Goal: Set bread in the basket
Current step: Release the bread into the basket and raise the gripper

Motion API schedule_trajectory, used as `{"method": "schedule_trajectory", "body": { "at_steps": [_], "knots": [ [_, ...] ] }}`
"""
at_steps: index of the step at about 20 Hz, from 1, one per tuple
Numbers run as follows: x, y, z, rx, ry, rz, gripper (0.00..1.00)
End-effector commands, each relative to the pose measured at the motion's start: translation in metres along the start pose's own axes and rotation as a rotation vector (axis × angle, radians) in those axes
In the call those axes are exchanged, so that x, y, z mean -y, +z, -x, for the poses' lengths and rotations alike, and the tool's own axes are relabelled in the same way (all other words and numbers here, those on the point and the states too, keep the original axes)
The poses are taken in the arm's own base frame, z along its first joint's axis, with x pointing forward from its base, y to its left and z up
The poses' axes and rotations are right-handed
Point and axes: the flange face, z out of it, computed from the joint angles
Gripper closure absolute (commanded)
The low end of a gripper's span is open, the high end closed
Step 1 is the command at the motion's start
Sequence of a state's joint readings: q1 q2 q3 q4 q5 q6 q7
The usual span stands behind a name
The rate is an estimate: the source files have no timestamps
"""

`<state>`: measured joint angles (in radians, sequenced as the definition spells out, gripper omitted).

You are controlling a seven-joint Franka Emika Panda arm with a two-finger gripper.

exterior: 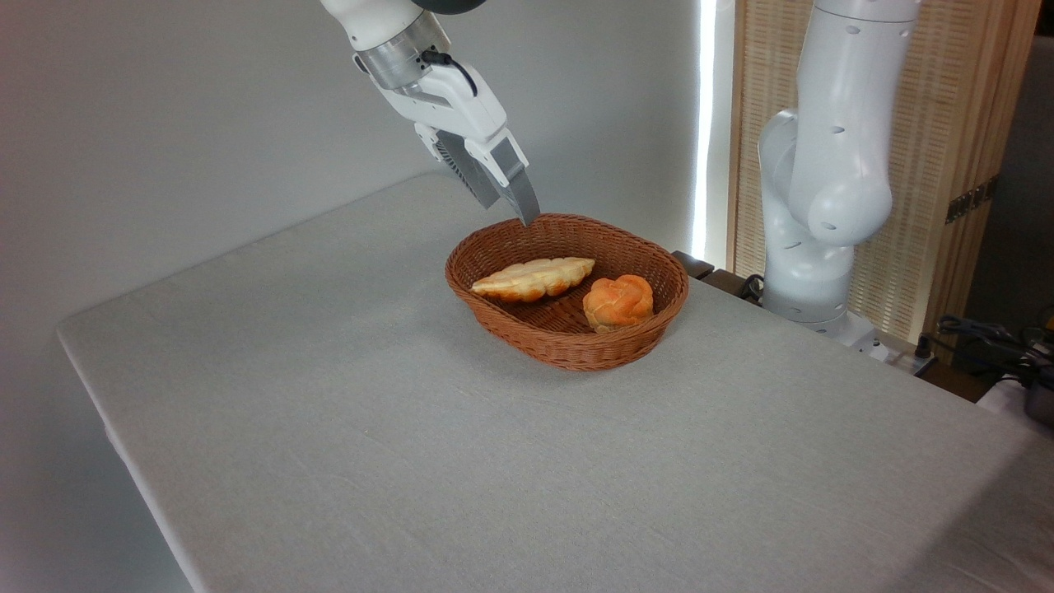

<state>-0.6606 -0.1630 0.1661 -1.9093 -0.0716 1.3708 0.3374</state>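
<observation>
Two pieces of bread are sitting in the basket (566, 346), and that's pretty much the whole scene. It's an oval brown wicker thing with low sides, parked on a table (329, 428) covered in pale grey cloth, toward the back right of the tabletop.

On the left side of the basket lies the bread (533, 277), the long flattish pale golden loaf with pointed ends and a scored, leafy-looking top. It's tilted a bit, with its left end propped up on the inner wall near the rim and the rest running down toward the middle. Just beside it on the right is a small round orange knotted bun (618, 302), resting on the basket floor close to the right wall. The two look like they're nearly touching, but I can't say for sure whether they actually do.

Gripper (527, 216) hangs above the back rim of the basket, angled down and to the right, holding nothing. From this angle the fingers (517, 193) overlap, so I can't tell whether they're spread or pressed together.

The arm's white base (811, 280) stands behind the table's right side.
</observation>
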Motion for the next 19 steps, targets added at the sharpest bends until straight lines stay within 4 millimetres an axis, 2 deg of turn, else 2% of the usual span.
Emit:
{"method": "schedule_trajectory", "body": {
  "at_steps": [1,6,10,14,19],
  "knots": [
    [0.01,-0.009,0.005,-0.054,0.008,0.004,0.0],
    [0.058,-0.033,0.007,-0.243,-0.001,-0.073,0.0],
    [0.12,-0.05,0.022,-0.382,-0.091,-0.17,0.0],
    [0.169,-0.044,0.044,-0.391,-0.084,-0.187,0.0],
    [0.206,-0.035,0.055,-0.405,-0.119,-0.184,0.0]
  ]
}}
